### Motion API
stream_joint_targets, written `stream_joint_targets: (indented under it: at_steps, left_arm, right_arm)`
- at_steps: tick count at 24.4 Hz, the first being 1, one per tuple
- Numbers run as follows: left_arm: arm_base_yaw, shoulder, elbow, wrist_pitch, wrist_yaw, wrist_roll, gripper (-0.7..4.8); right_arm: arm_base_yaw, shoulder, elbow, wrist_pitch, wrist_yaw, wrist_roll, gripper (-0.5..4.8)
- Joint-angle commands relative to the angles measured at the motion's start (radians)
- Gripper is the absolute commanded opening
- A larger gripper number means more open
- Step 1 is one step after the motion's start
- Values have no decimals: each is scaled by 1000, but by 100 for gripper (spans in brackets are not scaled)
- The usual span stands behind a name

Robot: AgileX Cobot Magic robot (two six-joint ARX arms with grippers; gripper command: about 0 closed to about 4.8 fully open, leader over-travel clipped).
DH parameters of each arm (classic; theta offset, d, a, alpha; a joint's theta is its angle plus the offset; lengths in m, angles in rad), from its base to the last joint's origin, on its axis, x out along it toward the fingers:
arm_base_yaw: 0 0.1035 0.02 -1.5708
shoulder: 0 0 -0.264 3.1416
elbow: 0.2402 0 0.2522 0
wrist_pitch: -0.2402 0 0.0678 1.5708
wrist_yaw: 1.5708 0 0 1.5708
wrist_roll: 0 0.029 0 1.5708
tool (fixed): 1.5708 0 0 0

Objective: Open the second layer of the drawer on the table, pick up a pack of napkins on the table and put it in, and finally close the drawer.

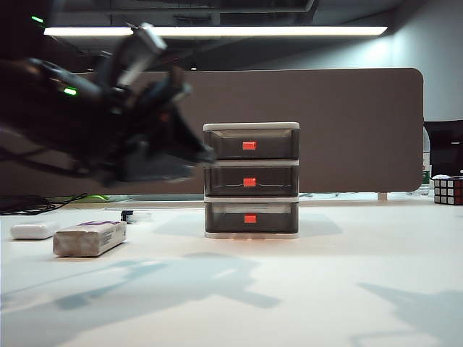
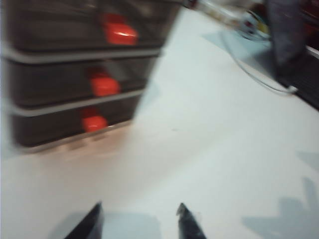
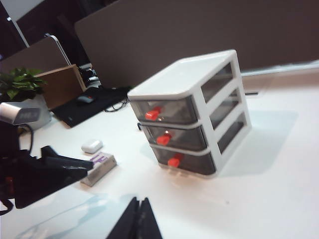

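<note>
Item: the drawer point(image 1: 251, 181), a white-framed desktop cabinet of three stacked smoky-grey translucent drawers, each with a red-orange handle, standing upright mid-table toward the far side of the table point(image 1: 347, 289); all three drawers sit flush, closed. The second layer point(image 1: 251, 181), the middle drawer, shows a thin wire-like line through its front. The pack of napkins point(image 1: 90, 238), whitish-grey wrapper with purple print on top, lies flat on the table to the left of the drawer, well apart from it and nearer the camera. A flat white rounded object point(image 1: 32, 231) lies just left of and slightly behind the pack. A colour-tiled puzzle cube point(image 1: 448, 191) stands at the far right edge of the table. Left gripper point(image 2: 138, 219): raised in the air on the left, blurred, its tip near the upper left corner of the drawer in the exterior view; the two fingertips stand apart with bare table between them, nothing held. Right gripper point(image 3: 139, 217): over the near table in front of the drawer, fingers pressed together, holding nothing.
</note>
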Motion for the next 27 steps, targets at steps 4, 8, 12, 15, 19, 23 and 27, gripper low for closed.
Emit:
stream_joint_targets:
  at_steps: [4,8,12,15,19,23,27]
  left_arm:
    - [0,89,100,25,85,4,183]
    - [-2,89,133,55,37,-14,183]
    - [-108,90,133,61,-394,108,183]
    - [-199,171,137,209,-578,168,183]
    - [-249,325,198,259,-795,89,183]
    - [-249,466,312,267,-814,8,184]
    - [-249,546,386,267,-814,-60,184]
  right_arm:
    - [1,151,69,23,-39,-32,-5]
    - [2,349,140,131,-70,-52,-5]
    - [8,556,245,157,-71,-79,-5]
    - [26,790,355,180,-78,-106,-5]
    - [75,992,444,245,-76,-130,-5]
    - [114,1143,504,315,-74,-149,-5]
    - [125,1217,539,317,-77,-188,-5]
